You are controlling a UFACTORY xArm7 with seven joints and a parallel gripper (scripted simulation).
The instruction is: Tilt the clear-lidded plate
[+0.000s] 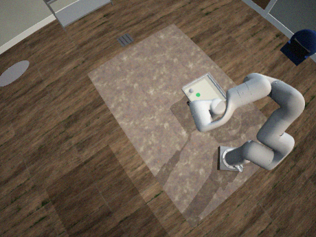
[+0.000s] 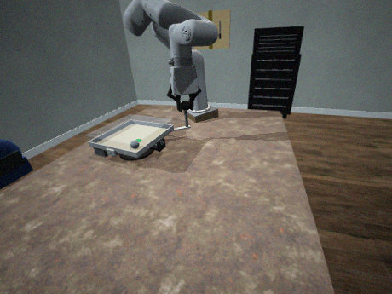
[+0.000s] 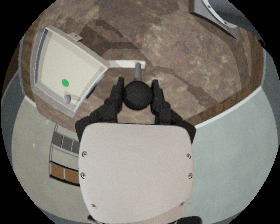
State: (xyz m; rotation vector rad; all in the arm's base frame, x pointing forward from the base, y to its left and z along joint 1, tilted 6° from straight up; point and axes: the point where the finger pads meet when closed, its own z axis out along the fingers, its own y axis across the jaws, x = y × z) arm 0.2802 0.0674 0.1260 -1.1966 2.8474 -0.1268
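Observation:
The clear-lidded plate (image 1: 203, 88) is a shallow grey-rimmed tray with a cream floor on a dark pivot base, at the table's edge near the arm. It also shows in the exterior view (image 2: 131, 137) and in the wrist view (image 3: 64, 71). The steel ball (image 1: 191, 91) rests close to the rim, beside the green spot (image 1: 198, 94) but off it; the ball (image 2: 135, 144) and spot (image 2: 139, 141) show there too. A thin handle rod (image 2: 186, 118) rises from an arm at the plate's corner. My gripper (image 3: 137, 85) is shut on the rod's dark knob (image 2: 184, 105).
The arm's base (image 1: 229, 159) is bolted to the table behind the plate. A black slatted rack (image 2: 274, 70) stands at the far wall. A blue chair (image 1: 298, 47) is off the table's side. A grey shelf unit (image 1: 78, 1) stands farther off.

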